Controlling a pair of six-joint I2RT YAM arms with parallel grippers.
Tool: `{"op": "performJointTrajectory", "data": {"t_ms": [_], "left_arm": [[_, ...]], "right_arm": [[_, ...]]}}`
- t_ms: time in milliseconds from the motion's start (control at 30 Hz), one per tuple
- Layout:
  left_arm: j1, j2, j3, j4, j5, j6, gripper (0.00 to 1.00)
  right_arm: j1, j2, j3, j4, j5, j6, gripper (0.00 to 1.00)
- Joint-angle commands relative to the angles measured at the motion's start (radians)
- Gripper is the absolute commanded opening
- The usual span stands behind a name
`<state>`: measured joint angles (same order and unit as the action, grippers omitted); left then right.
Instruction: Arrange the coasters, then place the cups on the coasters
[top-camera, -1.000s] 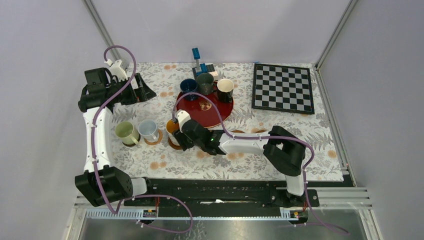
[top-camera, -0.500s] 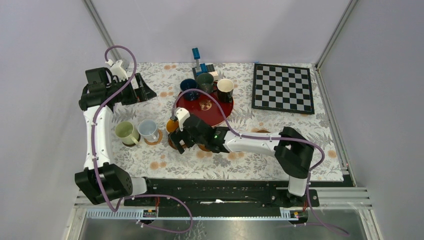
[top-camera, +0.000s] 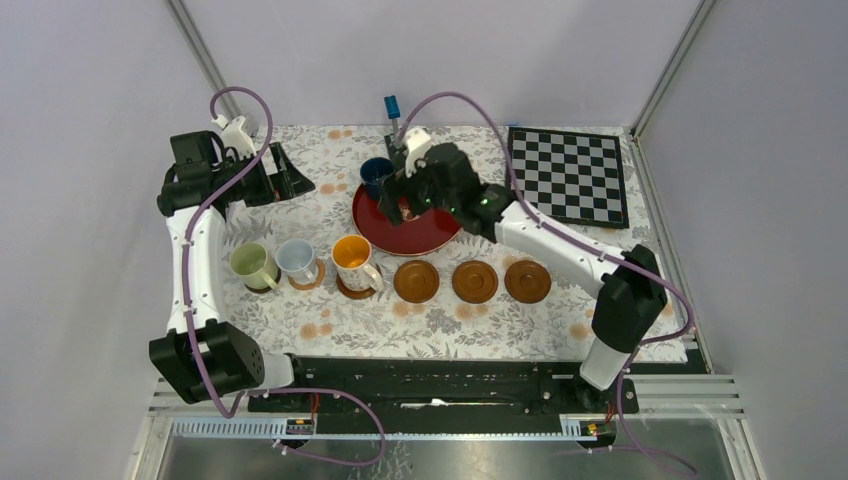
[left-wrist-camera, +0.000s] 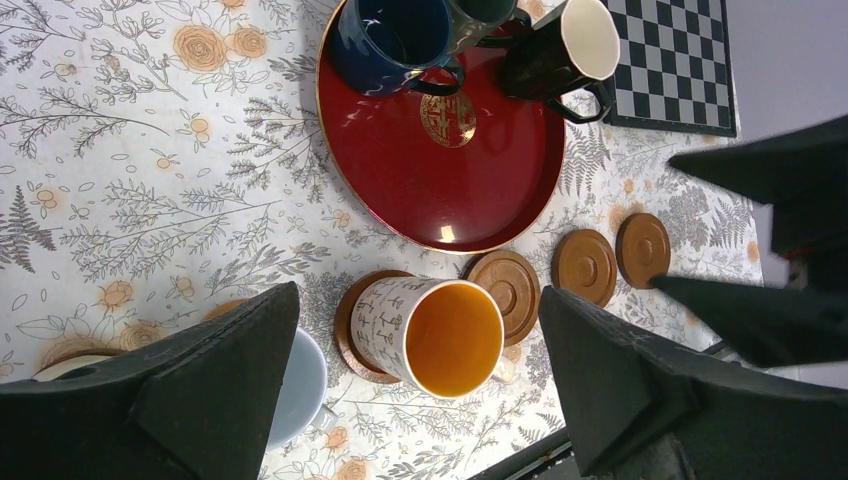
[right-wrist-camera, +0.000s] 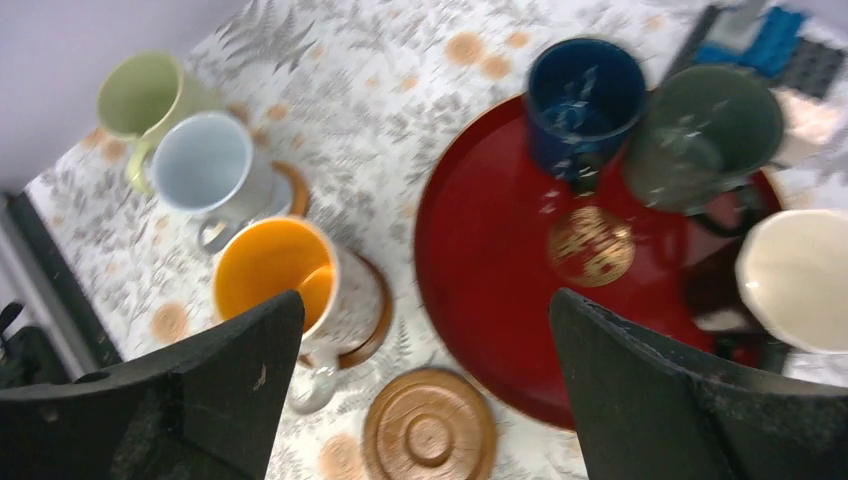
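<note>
Top external view: the pale green cup (top-camera: 250, 265), light blue cup (top-camera: 297, 259) and orange-lined cup (top-camera: 355, 262) stand on coasters (top-camera: 316, 278) in a row, with three bare coasters (top-camera: 475, 281) to their right. The dark blue cup (right-wrist-camera: 585, 100), grey-green cup (right-wrist-camera: 705, 135) and black cup (right-wrist-camera: 800, 265) sit on the red tray (right-wrist-camera: 480, 250), so I judge the job half done. My right gripper (right-wrist-camera: 425, 300) hovers above them, jaws apart and empty; my left gripper (left-wrist-camera: 418, 295), parked aside, gapes too.

- Plain pale lilac walls (top-camera: 430, 50), three sides.
- Aluminium posts (top-camera: 668, 65) in back corners.
- Floral cloth (top-camera: 330, 322) over table.
- Black rail (top-camera: 430, 382) along near edge.
- Soft, even light.
</note>
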<state>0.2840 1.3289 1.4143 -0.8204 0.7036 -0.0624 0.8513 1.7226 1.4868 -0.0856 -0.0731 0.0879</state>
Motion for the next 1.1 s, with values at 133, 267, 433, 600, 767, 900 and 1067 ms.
{"op": "performJointTrajectory", "data": {"t_ms": [133, 267, 433, 600, 767, 900, 1067], "left_arm": [[0.007, 0.000, 0.040, 0.024, 0.018, -0.015, 0.99], [0.007, -0.007, 0.039, 0.024, 0.023, -0.029, 0.99], [0.007, -0.016, 0.032, 0.038, 0.021, -0.040, 0.99], [0.007, -0.010, 0.027, 0.040, 0.018, -0.041, 0.99], [0.007, -0.010, 0.027, 0.040, 0.016, -0.043, 0.99], [0.007, -0.011, 0.034, 0.040, 0.009, -0.046, 0.99], [0.007, -0.015, 0.036, 0.040, 0.006, -0.051, 0.99]], "right_arm": [[-0.172, 0.060, 0.070, -0.083, 0.078, -0.042, 0.99], [-0.210, 0.094, 0.038, -0.062, 0.187, -0.042, 0.97], [-0.269, 0.159, 0.056, -0.087, 0.185, -0.009, 0.91], [-0.297, 0.216, 0.074, -0.089, 0.189, -0.006, 0.83], [-0.312, 0.261, 0.096, -0.093, 0.189, 0.006, 0.77], [-0.318, 0.297, 0.119, -0.104, 0.186, 0.013, 0.72], [-0.330, 0.329, 0.138, -0.085, 0.162, 0.017, 0.69]]}}
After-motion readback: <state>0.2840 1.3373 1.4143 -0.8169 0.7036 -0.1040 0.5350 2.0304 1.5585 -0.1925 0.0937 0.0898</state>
